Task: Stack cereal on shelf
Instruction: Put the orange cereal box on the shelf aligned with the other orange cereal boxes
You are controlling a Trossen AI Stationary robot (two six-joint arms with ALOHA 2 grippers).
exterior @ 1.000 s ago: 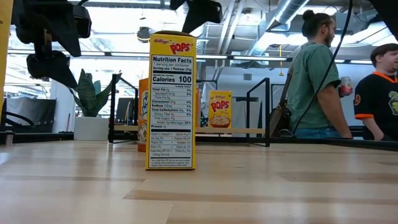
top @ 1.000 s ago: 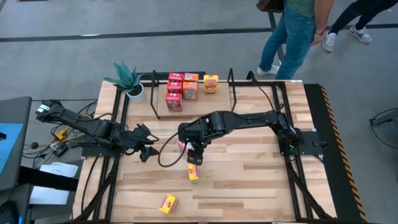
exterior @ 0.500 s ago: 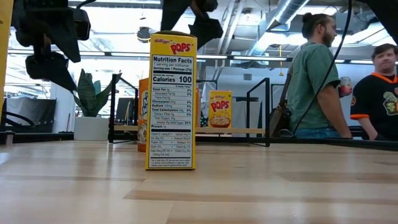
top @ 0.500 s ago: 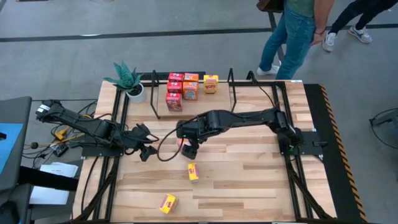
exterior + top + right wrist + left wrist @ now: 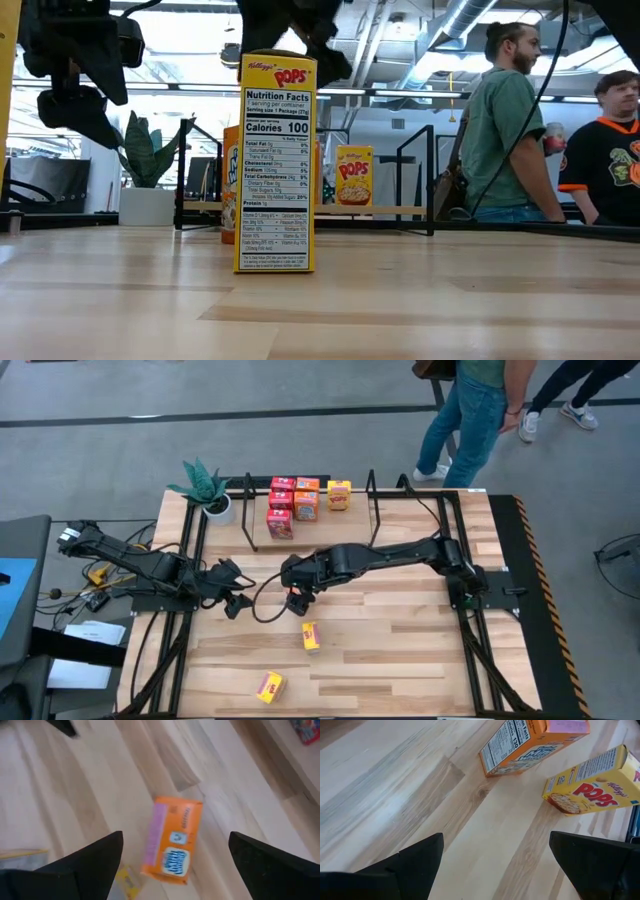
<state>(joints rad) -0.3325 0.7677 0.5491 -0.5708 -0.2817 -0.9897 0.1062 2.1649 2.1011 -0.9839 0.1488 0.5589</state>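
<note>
From above, the right gripper is hanging open over an orange box, possibly lying flat; the left gripper is waiting open. Low view: a yellow box is blocking the shelf.

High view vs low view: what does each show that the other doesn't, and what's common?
High only: the shelf holding six boxes, and the open right pincer over the orange box. Low only: the nutrition panel on the standing yellow box, and two people's upper bodies. Both: the potted plant and the shelved yellow box.
</note>
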